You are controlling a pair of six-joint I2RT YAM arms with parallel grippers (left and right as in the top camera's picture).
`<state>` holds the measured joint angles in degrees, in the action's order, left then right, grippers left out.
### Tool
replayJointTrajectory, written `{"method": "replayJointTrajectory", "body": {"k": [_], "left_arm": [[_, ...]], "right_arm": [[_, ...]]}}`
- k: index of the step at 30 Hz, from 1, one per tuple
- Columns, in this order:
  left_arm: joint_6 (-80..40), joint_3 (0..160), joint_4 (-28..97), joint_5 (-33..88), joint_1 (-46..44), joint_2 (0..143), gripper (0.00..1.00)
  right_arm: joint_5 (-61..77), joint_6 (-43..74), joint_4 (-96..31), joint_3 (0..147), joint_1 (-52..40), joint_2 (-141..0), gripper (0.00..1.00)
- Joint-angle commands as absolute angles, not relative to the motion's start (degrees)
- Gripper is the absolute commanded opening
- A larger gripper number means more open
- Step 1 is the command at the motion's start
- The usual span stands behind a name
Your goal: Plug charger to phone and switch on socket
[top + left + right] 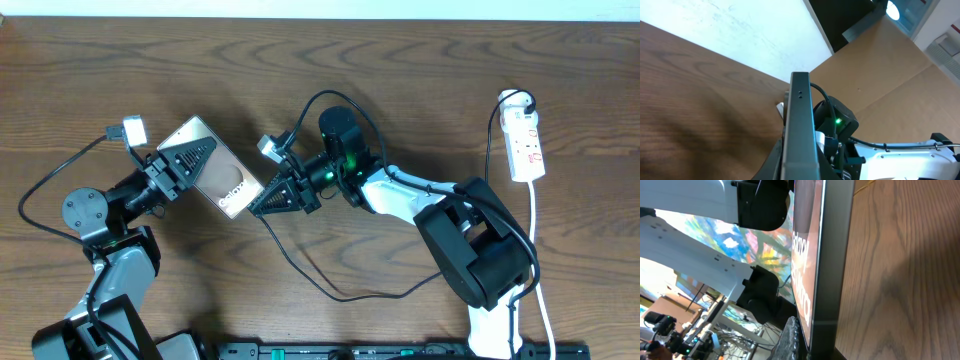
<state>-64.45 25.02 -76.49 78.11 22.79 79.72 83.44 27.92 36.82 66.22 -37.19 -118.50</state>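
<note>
The phone [215, 168] is held off the table, glossy grey side with white lettering up. My left gripper [180, 160] is shut on its upper left end. The left wrist view shows it edge-on [800, 125] between the jaws [800, 175]. My right gripper [258, 205] is closed narrow at the phone's lower right end, where the thin black charger cable [330, 293] begins. The plug tip is hidden. In the right wrist view the phone's edge [832, 255] runs straight out from the jaws [815, 345]. The white socket [525, 145] lies at the far right, apart from both grippers.
The charger cable loops over the table under the right arm [470, 240]. The socket's white cord [538, 260] runs down the right side. A black rail [400, 350] lies along the front edge. The right arm shows in the left wrist view [900, 160].
</note>
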Motion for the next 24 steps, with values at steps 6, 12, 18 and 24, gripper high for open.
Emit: {"method": "replayJointTrajectory", "body": {"k": [6,12,18,24], "left_arm": [[-64.51,23.83,-76.18,88.40,21.19,79.35,0.07],[-64.51,23.83,-76.18,88.55,21.19,79.35,0.07],[-64.51,23.83,-76.18,88.53,21.19,79.35,0.07],[-64.51,23.83,-76.18,88.53,21.19,79.35,0.07]], "right_arm": [[74.89,29.36,39.90,68.55,-36.40,-117.34,0.01],[74.89,29.36,39.92,68.55,-36.40,-117.34,0.01],[74.91,29.36,39.90,68.55,-36.40,-117.34,0.01],[74.89,29.36,39.90,68.55,-36.40,-117.34,0.01]]}}
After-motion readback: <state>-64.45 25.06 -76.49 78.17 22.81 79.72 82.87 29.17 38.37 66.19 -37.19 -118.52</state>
